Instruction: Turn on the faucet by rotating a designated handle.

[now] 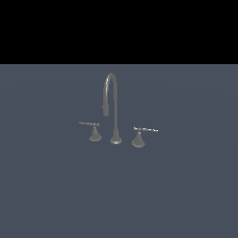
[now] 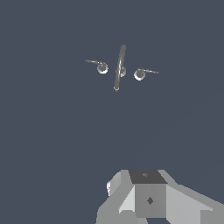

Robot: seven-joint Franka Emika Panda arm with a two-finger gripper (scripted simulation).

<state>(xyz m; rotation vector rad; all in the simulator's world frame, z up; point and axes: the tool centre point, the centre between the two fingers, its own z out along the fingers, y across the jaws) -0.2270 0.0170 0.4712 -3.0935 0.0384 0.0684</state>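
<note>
The faucet point(image 1: 111, 107) is a grey gooseneck spout on a flared base, standing on the flat blue-grey floor. The handle point(image 1: 94, 130), a dull-grey lever on a small cone, sits on the exterior view's left of the spout. Its brighter, whitish-tipped twin point(image 1: 140, 135) sits on the right. From the wrist view I look down on the faucet point(image 2: 119, 68), the handle point(image 2: 100, 66) and the twin point(image 2: 141, 73), all far ahead. Only grey blocks of my gripper point(image 2: 148, 199) show at the picture's edge, well short of the faucet. Its fingertips are not visible. The arm is absent from the exterior view.
A plain blue-grey floor point(image 1: 186, 186) surrounds the faucet set on every side. A black band fills the exterior view's upper part.
</note>
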